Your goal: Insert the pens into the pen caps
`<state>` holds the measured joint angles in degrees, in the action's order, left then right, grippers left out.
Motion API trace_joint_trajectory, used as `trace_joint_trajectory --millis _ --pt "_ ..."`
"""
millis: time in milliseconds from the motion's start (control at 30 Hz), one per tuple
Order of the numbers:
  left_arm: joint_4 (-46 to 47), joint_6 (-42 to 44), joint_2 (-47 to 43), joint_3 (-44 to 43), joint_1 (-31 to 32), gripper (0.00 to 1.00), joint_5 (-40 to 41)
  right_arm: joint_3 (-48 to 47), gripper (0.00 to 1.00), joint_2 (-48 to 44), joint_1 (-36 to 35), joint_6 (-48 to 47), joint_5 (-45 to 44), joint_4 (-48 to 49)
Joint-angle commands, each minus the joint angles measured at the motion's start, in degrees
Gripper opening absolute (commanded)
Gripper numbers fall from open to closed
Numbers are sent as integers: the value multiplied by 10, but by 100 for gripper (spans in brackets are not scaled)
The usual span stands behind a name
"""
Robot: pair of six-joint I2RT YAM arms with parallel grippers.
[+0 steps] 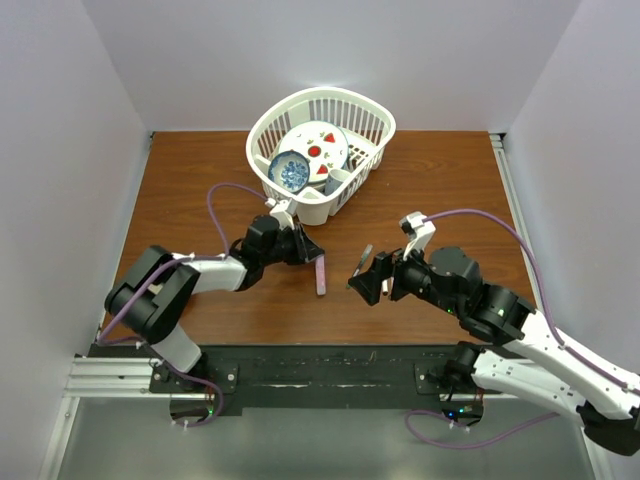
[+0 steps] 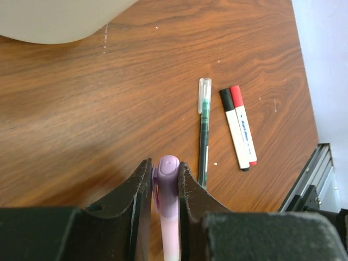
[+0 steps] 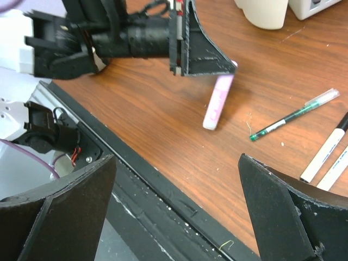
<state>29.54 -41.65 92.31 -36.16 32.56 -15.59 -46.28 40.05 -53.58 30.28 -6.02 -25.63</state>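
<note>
My left gripper (image 1: 314, 249) is shut on the purple-capped end of the stubby pink marker (image 2: 168, 179). The marker slants down from the jaws to the wood in the right wrist view (image 3: 217, 103) and shows in the top view (image 1: 321, 276). A thin dark green pen (image 2: 203, 136) with a clear cap lies just right of it. Two white-barrelled pens (image 2: 239, 130), one with a black cap and one with a red cap, lie side by side further right. My right gripper (image 3: 174, 217) is wide open and empty, above the middle of the table, facing the marker.
A white basket (image 1: 372, 120) with dishes stands at the back centre, and its white wall shows in the left wrist view (image 2: 49, 22). The black rail (image 3: 136, 179) runs along the near table edge. The green pen (image 3: 288, 117) and the white pens (image 3: 326, 157) lie under my right gripper.
</note>
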Motion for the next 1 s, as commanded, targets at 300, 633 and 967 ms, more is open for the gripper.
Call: trace_joint_trajectory --millis 300,633,967 --pt "134 -62 74 -14 15 26 0 -38 99 18 0 -1 -29 -5" --pt "1 -7 -97 0 15 60 20 -79 99 10 0 2 -66 -60" --pt "-192 93 -361 -4 14 96 13 -130 99 -16 0 28 -124 -108"
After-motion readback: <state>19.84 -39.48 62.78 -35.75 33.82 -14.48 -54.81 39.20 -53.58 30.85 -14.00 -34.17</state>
